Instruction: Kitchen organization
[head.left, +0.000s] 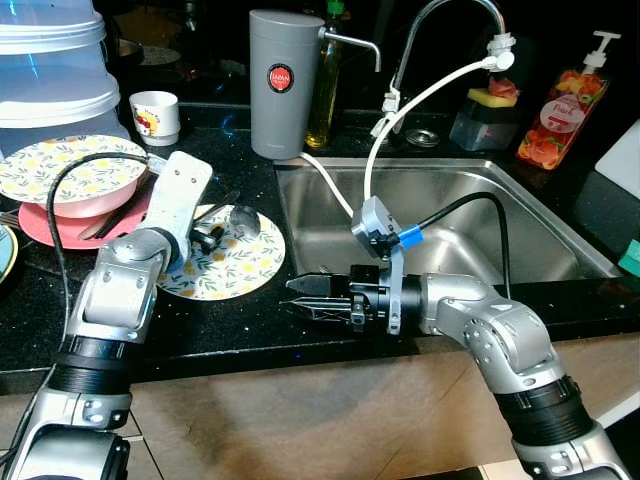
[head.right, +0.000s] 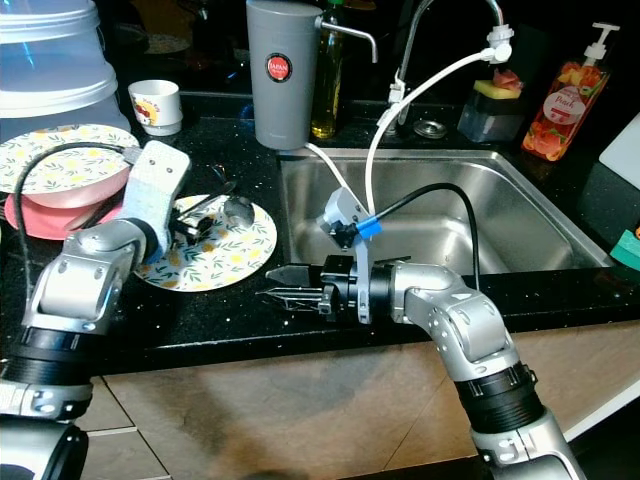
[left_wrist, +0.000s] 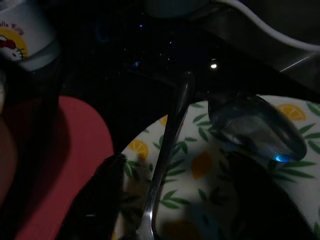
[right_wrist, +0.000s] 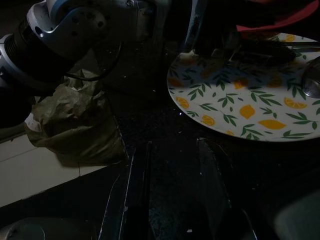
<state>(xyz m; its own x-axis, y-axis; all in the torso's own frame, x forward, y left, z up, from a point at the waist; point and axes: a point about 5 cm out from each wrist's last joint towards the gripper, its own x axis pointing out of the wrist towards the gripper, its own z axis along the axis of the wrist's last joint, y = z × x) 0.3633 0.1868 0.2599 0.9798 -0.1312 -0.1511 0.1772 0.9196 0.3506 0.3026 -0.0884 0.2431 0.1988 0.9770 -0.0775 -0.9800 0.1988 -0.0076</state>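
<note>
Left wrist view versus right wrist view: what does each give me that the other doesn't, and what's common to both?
Left wrist: a spoon lying on the lemon-print plate, its handle running off the rim, a white cartoon mug and a red plate. Right wrist: the left arm, a crumpled greenish bag on the floor below, and the right gripper open over the dark counter. Both share the lemon-print plate.

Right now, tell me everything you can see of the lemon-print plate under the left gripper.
The lemon-print plate is round and flat, white with yellow lemons and green leaves, and looks ceramic. It lies level on the black countertop, left of the sink. A spoon and another utensil's handle rest on it. The left gripper reaches over it, fingers spread either side of the handle.
</note>
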